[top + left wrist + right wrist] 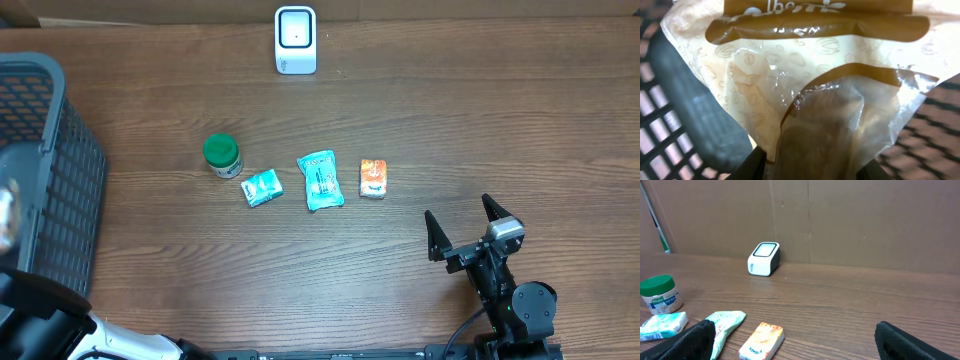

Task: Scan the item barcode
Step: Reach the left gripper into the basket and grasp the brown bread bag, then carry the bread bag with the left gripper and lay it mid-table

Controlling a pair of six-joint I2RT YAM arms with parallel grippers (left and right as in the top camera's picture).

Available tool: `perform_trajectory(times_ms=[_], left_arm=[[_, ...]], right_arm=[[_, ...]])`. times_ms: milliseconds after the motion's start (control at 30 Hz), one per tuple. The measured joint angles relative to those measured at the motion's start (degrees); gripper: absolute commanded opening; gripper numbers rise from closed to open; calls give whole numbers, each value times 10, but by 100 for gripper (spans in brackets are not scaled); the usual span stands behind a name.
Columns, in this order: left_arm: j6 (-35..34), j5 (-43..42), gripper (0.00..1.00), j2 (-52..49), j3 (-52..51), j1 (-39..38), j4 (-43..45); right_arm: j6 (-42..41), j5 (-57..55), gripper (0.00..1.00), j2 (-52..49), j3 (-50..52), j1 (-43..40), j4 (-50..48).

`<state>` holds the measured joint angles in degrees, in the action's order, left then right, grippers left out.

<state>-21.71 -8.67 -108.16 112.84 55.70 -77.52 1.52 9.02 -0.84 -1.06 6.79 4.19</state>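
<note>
Bag [805,100] gripped in left pincer [815,167], basket [665,145] behind.

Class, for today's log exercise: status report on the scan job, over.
Left gripper shut on bag in basket. Right gripper open, empty. Nothing blocks scanner.

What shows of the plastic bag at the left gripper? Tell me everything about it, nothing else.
The plastic bag is glossy, crinkled film, cream with small brown nut-like outlines, a brown band and cut-off white lettering at the top. A brown-edged clear window shows blurred tan contents. Its lower end sits between the left gripper's dark fingers, which appear closed on it. The black mesh basket lies behind it.
</note>
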Motion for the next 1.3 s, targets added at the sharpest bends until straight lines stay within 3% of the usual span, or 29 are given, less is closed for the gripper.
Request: perform_trajectory(times_ms=[233, 433, 633, 900, 1100, 1300], left_arm=[[14, -126, 4, 56, 114, -24, -26], [47, -202, 4, 153, 131, -160, -21], [76, -174, 4, 184, 135, -391, -37], [86, -88, 4, 128, 82, -647, -34], [86, -49, 4, 36, 34, -769, -30], [77, -33, 4, -58, 24, -834, -20]], right_arm=[[0, 0, 100, 0, 0, 0, 0], [0, 0, 100, 0, 0, 0, 0], [0, 0, 100, 0, 0, 0, 0], [0, 0, 100, 0, 0, 0, -1], [0, 0, 100, 0, 0, 0, 0], [0, 0, 100, 0, 0, 0, 0]])
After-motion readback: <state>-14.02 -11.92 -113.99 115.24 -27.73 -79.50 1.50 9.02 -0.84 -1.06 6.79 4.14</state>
